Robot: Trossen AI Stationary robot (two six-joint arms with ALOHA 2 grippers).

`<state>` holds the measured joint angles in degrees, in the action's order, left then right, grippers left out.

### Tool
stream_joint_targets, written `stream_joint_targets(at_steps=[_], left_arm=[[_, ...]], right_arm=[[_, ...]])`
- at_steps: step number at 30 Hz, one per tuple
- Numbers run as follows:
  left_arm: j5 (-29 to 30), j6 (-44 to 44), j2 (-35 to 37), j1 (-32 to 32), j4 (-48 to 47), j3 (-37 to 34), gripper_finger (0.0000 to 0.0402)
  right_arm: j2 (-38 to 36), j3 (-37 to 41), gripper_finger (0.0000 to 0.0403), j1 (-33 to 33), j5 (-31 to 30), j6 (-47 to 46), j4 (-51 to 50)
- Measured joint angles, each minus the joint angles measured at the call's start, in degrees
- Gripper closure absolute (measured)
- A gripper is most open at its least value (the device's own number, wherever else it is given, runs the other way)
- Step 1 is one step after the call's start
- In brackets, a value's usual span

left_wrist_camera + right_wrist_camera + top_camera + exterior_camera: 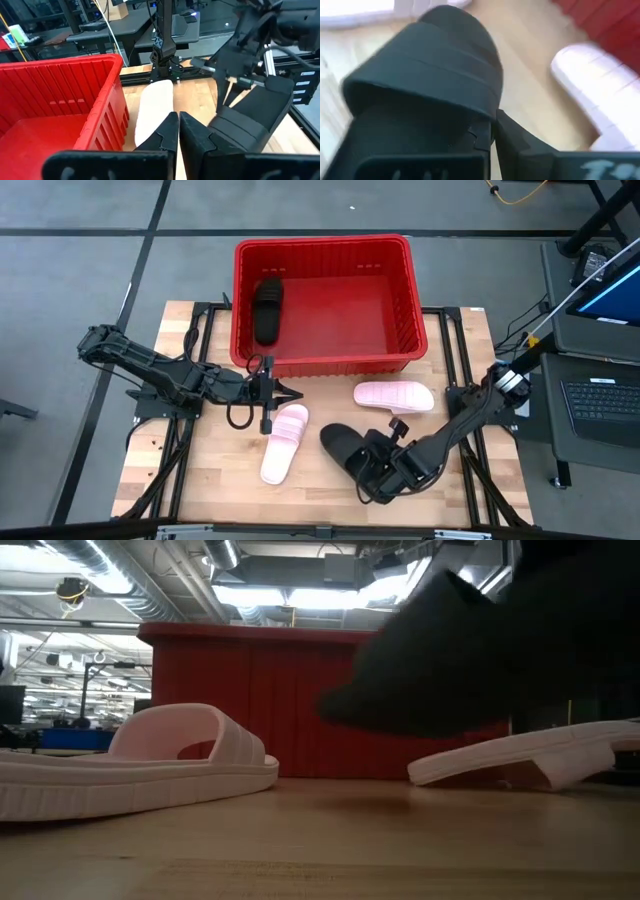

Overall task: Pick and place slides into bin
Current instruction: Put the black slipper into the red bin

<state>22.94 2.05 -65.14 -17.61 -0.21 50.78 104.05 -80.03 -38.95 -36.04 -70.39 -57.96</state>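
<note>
1. Clamped down on the black slide (340, 445) with the right gripper (385, 465), fingers pressed nearly together on the edge of the wide strap. Looked like a real pinch rather than a miss, as the low view showed the dark shape clear of the table (200, 480).
2. Kept the left gripper (272, 392) idle just in front of the bin (322, 243), fingers pressed together on nothing.
3. Judged the slide light and foamy: sole fairly stiff, strap bendy, matte surface unlikely to slip. Reckoned the strap the best handle, though likely to let the sole droop and swing.
4. Lay on a diagonal across the wood, long axis slanting away from the bin's front wall. Could not tell toe from heel under the gripper.
5. Left waiting: one pink slide (285, 442) beside the left gripper, running away from the bin, and another pink slide (393, 395) lying along the front wall.
6. Already binned: a second black slide (268, 310), lengthwise along the left wall.
</note>
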Motion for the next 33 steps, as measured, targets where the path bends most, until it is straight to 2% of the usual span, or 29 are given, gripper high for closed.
stream_joint_targets(at_steps=[6, 10, 13, 17, 24, 30, 33], left_arm=[[-0.05, 0.07, 0.00, -1.94, 5.18, 0.00, 0.0372], [-0.07, 3.03, 0.00, -3.80, 9.62, 0.00, 0.0346], [0.52, 5.46, 0.00, -4.86, 10.09, 0.58, 0.0323], [4.48, 4.02, 0.00, -5.66, 10.06, 2.08, 0.0295], [4.34, 3.42, -0.37, -7.52, 7.37, 5.92, 0.0275], [5.05, 8.19, -2.15, -8.28, 5.63, 8.90, 0.0274], [8.71, 9.06, -3.25, -8.19, 4.05, 10.20, 0.0274]], right_arm=[[0.00, -5.91, 0.0391, 2.95, -6.34, -2.83, -8.12], [-0.02, -8.19, 0.0391, 5.21, -10.11, -2.79, -9.53], [-0.02, -9.44, 0.0391, 6.66, -10.50, -1.28, -9.65], [-0.02, -11.70, 0.0391, 7.70, -10.49, 0.89, -9.57], [-0.02, -17.97, 0.0391, 7.99, -11.37, 6.40, -9.48], [-0.07, -23.03, 0.0391, 8.52, -20.10, 11.60, -9.97], [-0.09, -24.57, 0.0391, 10.03, -24.22, 13.18, -10.12]])
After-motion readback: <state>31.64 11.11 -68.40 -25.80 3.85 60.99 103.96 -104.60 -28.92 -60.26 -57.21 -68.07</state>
